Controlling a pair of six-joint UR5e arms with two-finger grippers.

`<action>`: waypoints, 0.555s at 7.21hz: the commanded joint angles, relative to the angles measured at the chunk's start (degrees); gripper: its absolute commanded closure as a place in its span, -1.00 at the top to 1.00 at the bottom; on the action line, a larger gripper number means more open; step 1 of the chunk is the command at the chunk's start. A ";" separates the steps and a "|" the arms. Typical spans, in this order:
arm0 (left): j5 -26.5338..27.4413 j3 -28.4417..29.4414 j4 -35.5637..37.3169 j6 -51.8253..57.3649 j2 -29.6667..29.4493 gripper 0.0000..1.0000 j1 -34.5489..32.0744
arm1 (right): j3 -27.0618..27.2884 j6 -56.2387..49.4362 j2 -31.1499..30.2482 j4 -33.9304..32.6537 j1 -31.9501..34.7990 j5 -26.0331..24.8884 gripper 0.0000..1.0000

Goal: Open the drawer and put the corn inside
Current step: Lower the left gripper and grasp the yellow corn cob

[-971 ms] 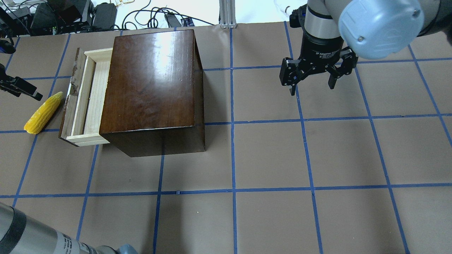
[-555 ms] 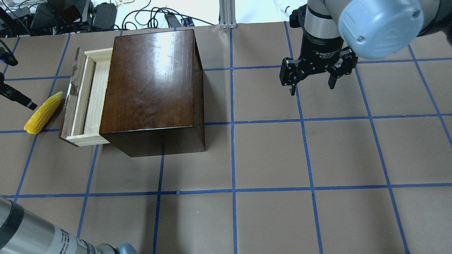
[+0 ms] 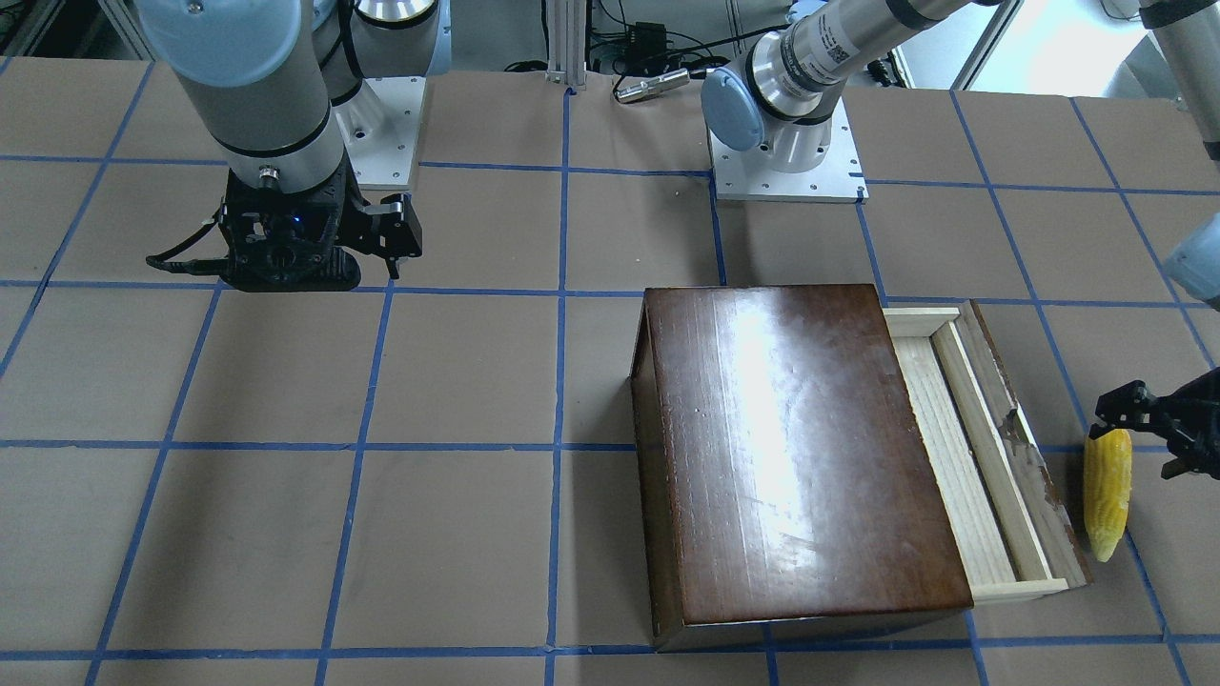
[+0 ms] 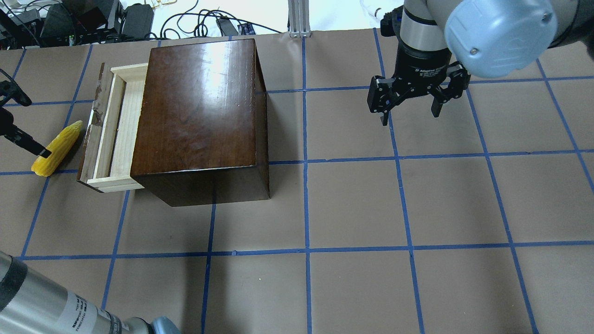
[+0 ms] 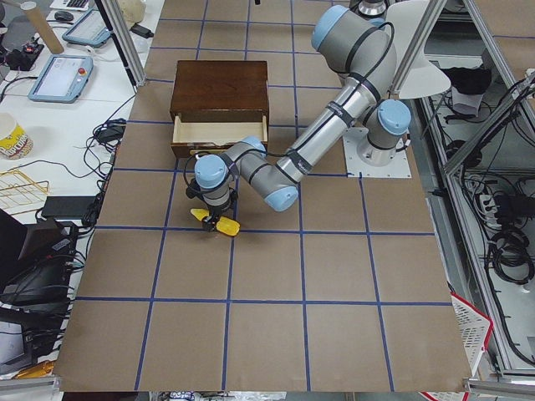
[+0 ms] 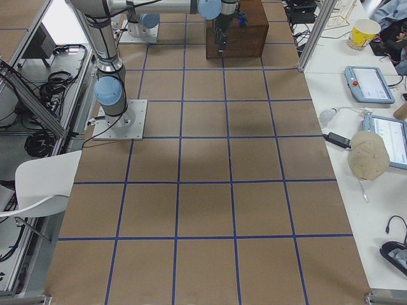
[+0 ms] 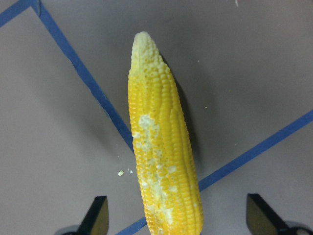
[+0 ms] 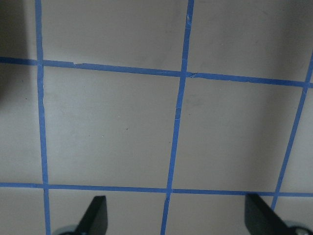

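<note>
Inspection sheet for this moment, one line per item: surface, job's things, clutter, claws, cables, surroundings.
Surface: table covered in brown paper with a blue tape grid.
Job's things: drawer pulled partly out of the box, nothing in its visible part; corn lies on the table beside the drawer front, not inside.
Clutter: nothing seen.
Claws: left claw open, fingertips either side of the corn's thick end; right claw open over bare table, holding nothing.
Cables: cable tangle past the table's far edge, off the surface.
Surroundings: side desk with tablets; white chair beside the table.
</note>
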 commanded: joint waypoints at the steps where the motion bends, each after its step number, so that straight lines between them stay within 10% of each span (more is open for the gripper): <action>1: 0.05 -0.38 0.41 2.36 -1.45 1.00 0.09 | 0.00 0.00 0.00 0.00 0.00 0.00 1.00; 4: 0.13 -0.02 0.85 2.10 -3.03 1.00 0.09 | 0.00 0.00 0.00 0.00 0.00 0.00 1.00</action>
